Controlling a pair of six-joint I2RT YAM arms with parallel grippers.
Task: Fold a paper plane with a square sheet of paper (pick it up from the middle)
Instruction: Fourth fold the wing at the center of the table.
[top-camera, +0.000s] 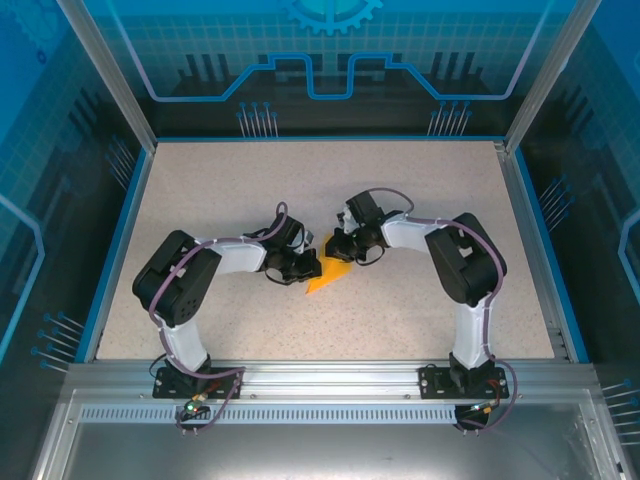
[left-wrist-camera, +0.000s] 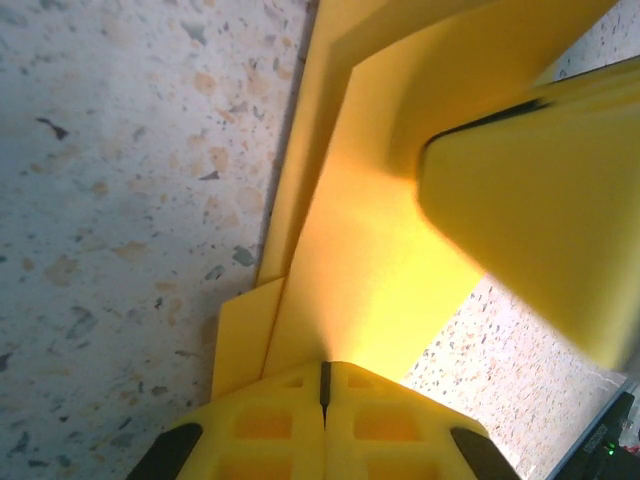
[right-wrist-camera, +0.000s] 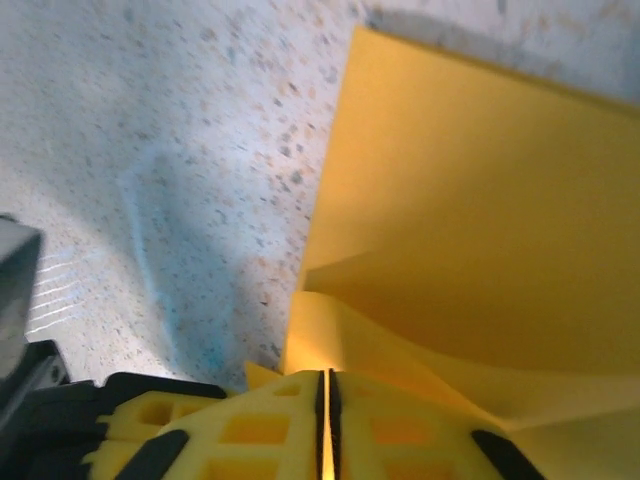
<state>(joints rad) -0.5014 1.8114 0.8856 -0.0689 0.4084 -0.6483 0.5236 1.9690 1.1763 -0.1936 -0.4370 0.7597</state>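
Observation:
The orange-yellow sheet of paper (top-camera: 328, 278) lies partly folded at the middle of the table, with layered flaps and a point toward the front left. From the left, my left gripper (top-camera: 308, 268) meets it. In the left wrist view its jaws (left-wrist-camera: 325, 372) are shut, and the folded paper (left-wrist-camera: 370, 250) runs out from their tips. My right gripper (top-camera: 338, 252) comes in from the right. Its jaws (right-wrist-camera: 327, 380) are shut, with a thin yellow edge of the paper (right-wrist-camera: 480, 220) between them. One yellow finger (left-wrist-camera: 540, 210) of the right gripper looms in the left wrist view.
The speckled tabletop (top-camera: 250, 190) is bordered by blue rails (top-camera: 118, 240) and see-through walls. An aluminium frame (top-camera: 320, 375) carries both arm bases along the near edge.

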